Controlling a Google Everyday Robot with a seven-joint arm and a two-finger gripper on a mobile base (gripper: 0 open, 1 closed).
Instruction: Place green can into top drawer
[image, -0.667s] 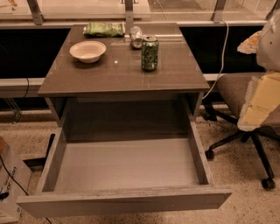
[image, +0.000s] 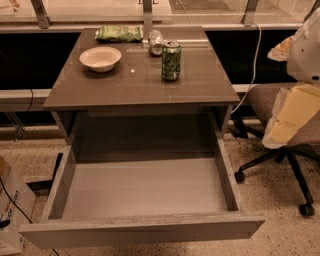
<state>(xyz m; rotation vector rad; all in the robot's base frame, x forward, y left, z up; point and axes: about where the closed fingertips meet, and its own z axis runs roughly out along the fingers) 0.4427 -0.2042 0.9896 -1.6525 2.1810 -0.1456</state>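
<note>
While green can (image: 171, 60) stands upright on the tabletop (image: 125, 87), silver can (image: 156, 42) just beside it at 11 o'clock, top drawer (image: 145, 231) sits pulled out at its 6 o'clock. Gripper (image: 289, 117) is at the can's 4 o'clock, well apart, over the chair (image: 257, 107), not on the can. How far open: fully.

glossy tabletop (image: 125, 87), matt wood-grain top drawer (image: 145, 231), shiny metal green can (image: 171, 61), matt cream claw (image: 292, 117) at right

The gripper (image: 290, 117), at the right edge above the chair (image: 257, 102), hides part of it (its arm (image: 310, 47) is cut off); the box (image: 12, 210) at left is cropped.
</note>
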